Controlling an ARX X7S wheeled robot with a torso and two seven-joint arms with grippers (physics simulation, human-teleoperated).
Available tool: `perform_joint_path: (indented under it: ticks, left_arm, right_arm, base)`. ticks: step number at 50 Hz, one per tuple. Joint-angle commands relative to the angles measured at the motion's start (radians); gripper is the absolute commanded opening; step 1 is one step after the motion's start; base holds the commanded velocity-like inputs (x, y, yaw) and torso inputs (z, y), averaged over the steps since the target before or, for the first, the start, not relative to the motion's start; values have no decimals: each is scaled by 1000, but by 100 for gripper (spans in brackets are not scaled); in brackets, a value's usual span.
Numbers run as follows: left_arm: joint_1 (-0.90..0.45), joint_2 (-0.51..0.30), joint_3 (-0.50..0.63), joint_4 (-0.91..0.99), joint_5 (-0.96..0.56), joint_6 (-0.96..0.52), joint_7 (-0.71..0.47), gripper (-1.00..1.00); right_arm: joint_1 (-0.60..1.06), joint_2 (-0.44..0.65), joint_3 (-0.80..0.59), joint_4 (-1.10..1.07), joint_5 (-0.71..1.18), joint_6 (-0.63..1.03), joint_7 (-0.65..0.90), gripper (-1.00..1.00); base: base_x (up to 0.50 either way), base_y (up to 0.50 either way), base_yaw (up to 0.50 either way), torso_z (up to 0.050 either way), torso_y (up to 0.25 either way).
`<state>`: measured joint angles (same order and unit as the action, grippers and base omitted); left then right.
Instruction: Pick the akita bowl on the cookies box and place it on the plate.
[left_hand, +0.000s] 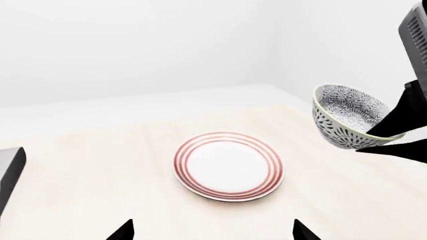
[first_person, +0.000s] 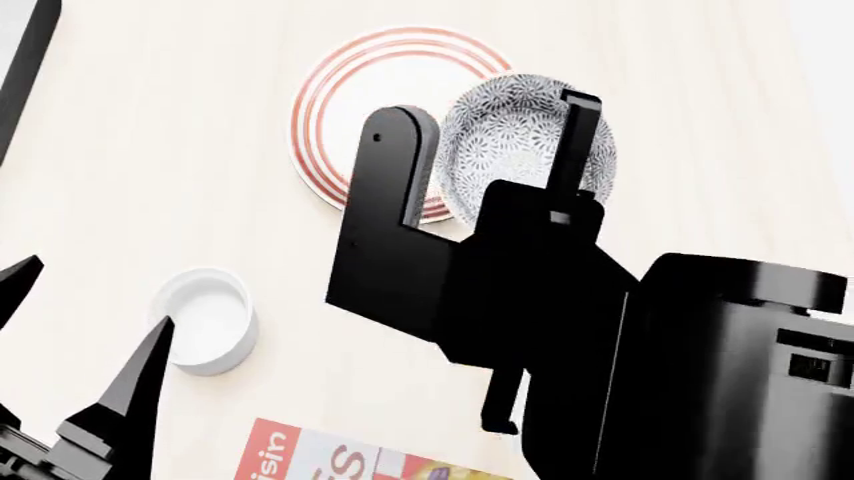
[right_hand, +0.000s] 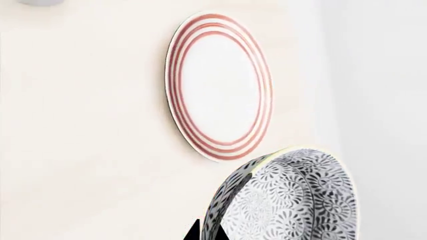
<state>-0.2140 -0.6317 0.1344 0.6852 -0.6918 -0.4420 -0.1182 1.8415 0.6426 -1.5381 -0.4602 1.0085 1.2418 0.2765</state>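
Currently the right hand (first_person: 567, 150) grips the akita bowl (first_person: 527, 145) by its rim, aloft over the plate's (first_person: 327, 95) right edge. Shift left to centre, lower level, then release. The left hand (first_person: 80, 330), open and empty, idles nearby.

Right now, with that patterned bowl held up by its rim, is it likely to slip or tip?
Probably stiff, glazed and a bit slippery: the akita bowl hangs tilted, pinched only at its rim. Likely breakable if dropped. Its rounded sides suggest it could rock on the plate.
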Motion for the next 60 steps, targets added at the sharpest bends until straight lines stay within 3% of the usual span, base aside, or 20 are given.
perform_joint_path:
  ticks: [1, 10, 53, 60]
  left_arm:
    - [6, -9, 4, 3, 6, 11, 12, 100]
    - [18, -16, 10, 3, 20, 27, 27, 100]
    - [52, -21, -12, -25, -11, 65, 49, 100]
    - [62, -23, -18, -32, -11, 80, 59, 100]
  right_arm:
    - [-2, -76, -44, 189, -202, -125, -96, -100]
    - [-51, -183, -78, 416, -293, -248, -151, -100]
    - [-201, -518, -63, 1080, -460, -597, -213, -100]
    - [-241, -609, -53, 1274, -486, -691, -229, -100]
  base:
    - [0, 0, 0, 0, 0]
    - [0, 0, 0, 0, 0]
    - [0, 0, 0, 0, 0]
    - [0, 0, 0, 0, 1]
